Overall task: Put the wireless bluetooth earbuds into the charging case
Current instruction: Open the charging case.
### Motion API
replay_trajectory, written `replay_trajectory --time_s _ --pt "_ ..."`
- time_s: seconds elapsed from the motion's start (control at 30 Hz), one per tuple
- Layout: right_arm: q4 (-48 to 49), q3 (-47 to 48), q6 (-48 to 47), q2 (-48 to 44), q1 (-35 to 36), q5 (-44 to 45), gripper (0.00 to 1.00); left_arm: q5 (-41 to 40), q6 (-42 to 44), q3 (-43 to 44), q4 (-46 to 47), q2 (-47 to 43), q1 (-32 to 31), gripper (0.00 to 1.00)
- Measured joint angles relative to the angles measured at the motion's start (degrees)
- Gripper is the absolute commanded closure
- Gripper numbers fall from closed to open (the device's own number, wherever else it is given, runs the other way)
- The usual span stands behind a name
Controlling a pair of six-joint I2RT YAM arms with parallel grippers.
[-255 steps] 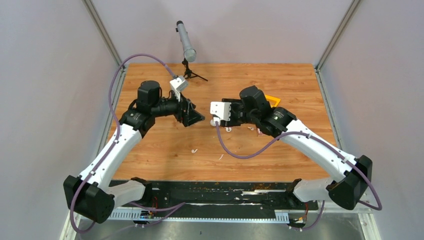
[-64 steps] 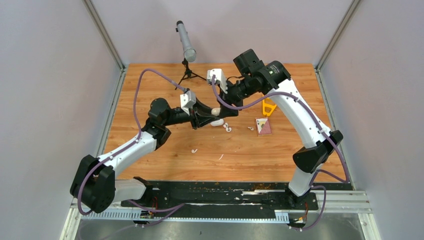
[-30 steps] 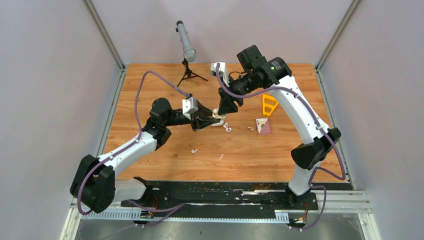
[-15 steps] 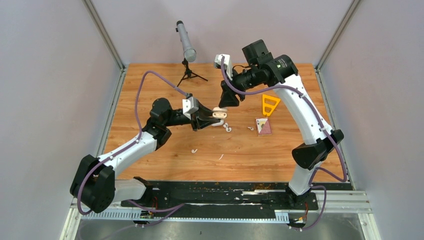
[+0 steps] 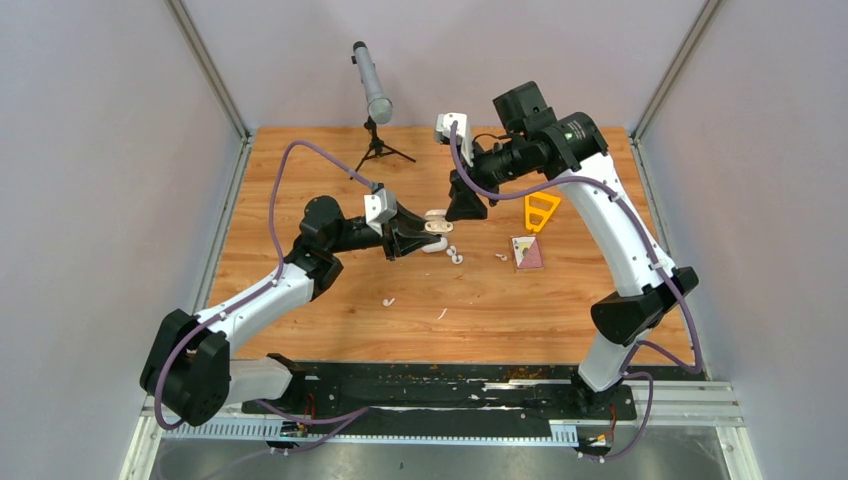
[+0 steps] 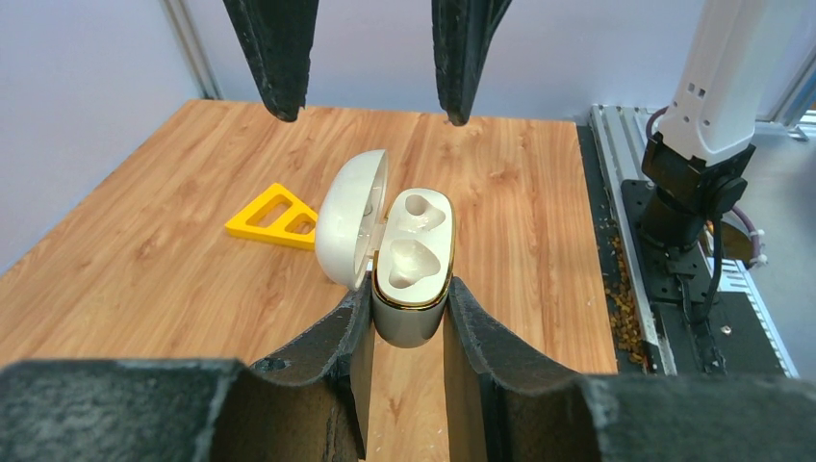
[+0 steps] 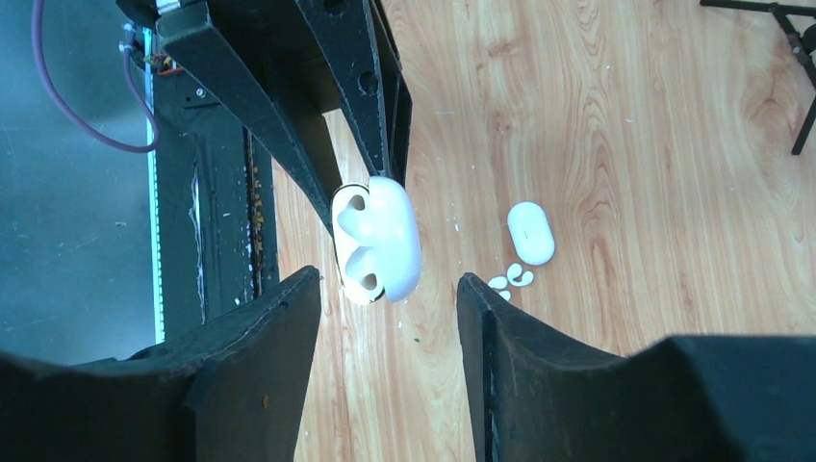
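- the charging case (image 6: pixel 414 274) is a smooth glossy white pebble with a thin gold band round the rim. its lid is flipped open to one side, and two moulded hollows show in the top
- the left gripper (image 6: pixel 406 294) is clamped on the lower body of the case, with a matte black finger pressed flat to each side, holding it up off the table
- the wireless bluetooth earbuds (image 7: pixel 510 279) are tiny white stemmed bits in a little cluster on the wood, just beside a second closed white case (image 7: pixel 531 232) — well apart from both sets of fingers
- a couple more buds lie loose nearer the arm bases (image 5: pixel 388 301)
- the right gripper (image 7: pixel 387 281) hangs spread wide just past the held case, gripping nothing; the case lines up with the gap in its wrist view but the fingers aren't touching it
- the table (image 5: pixel 560 310) is orange-brown wood grain, with plain pale lilac walls (image 5: pixel 90 200) around it
- also there — a flat yellow plastic triangle (image 6: pixel 274 214), a small pinkish card (image 5: pixel 528 251) and a grey telescope on a black tripod (image 5: pixel 375 85)
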Motion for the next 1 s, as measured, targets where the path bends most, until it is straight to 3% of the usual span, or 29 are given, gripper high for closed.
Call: replay_trajectory --time_s 1.0 --pt "0.9 -0.9 1.6 4.1 0.0 3.7 0.49 -0.5 -0.9 0.0 0.4 0.5 0.0 1.0"
